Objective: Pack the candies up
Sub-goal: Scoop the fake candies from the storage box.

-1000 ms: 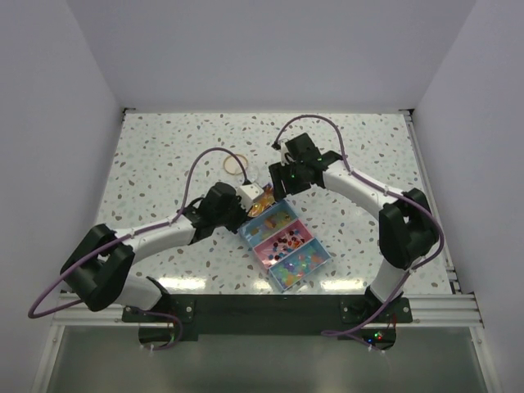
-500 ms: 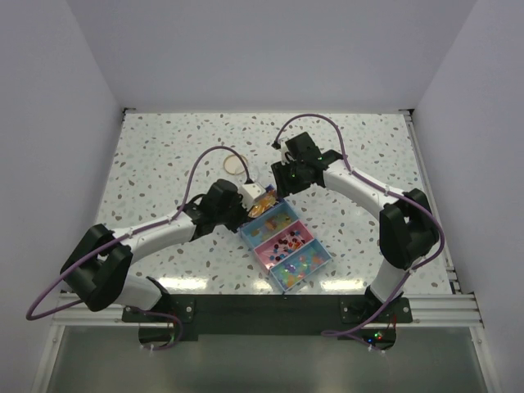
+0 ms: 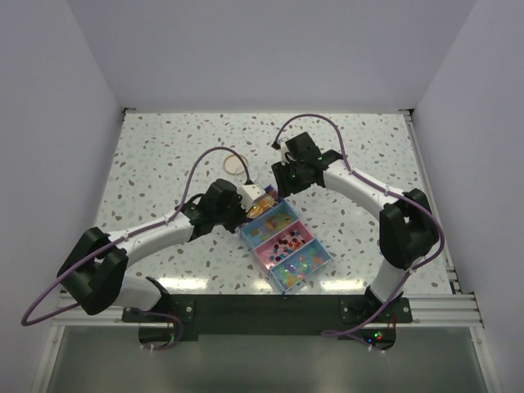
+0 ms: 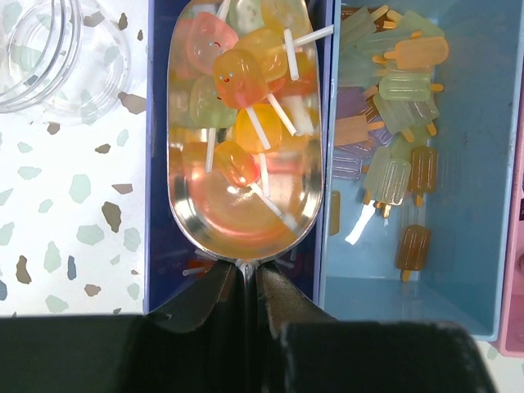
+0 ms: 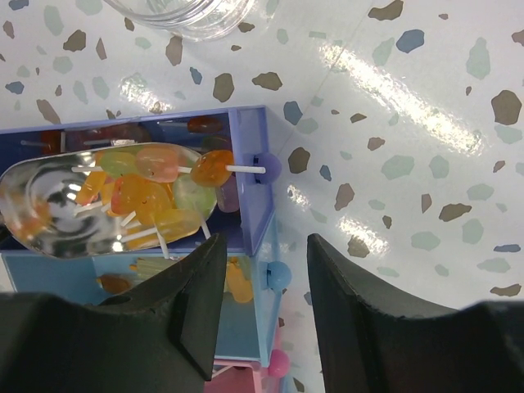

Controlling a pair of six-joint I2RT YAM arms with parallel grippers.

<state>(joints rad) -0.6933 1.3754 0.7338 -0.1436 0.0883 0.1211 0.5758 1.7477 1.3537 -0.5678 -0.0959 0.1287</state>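
Near the middle of the table (image 3: 164, 147), toward its near edge, a box (image 4: 157, 205) of blue and pink compartments lies askew to that edge. The candies (image 4: 241, 78) are translucent, glossy lollipop shapes on thin white sticks, mostly orange and amber, with pale green and pink among them. They are heaped in a shiny metal scoop (image 4: 237, 221) over the dark-blue compartment at the box's far end. One orange sweet overhangs the scoop's tip, its stick crossing the box wall. The light-blue compartment beside it holds ice-lolly shapes in amber, mint and lilac. Further compartments toward the near edge hold dark-red and bright mixed sweets.

The left gripper (image 4: 246, 282) is clamped on the scoop's thin handle. The right gripper (image 5: 262, 278) hangs over the box's far corner with its jaws apart and nothing between them.

A clear jar (image 4: 57, 49) stands on the table just beyond the box's far end, close to both grippers. A tan lid (image 3: 236, 164) lies further toward the far edge. Bare table runs out from the box to the far edge and both side edges.
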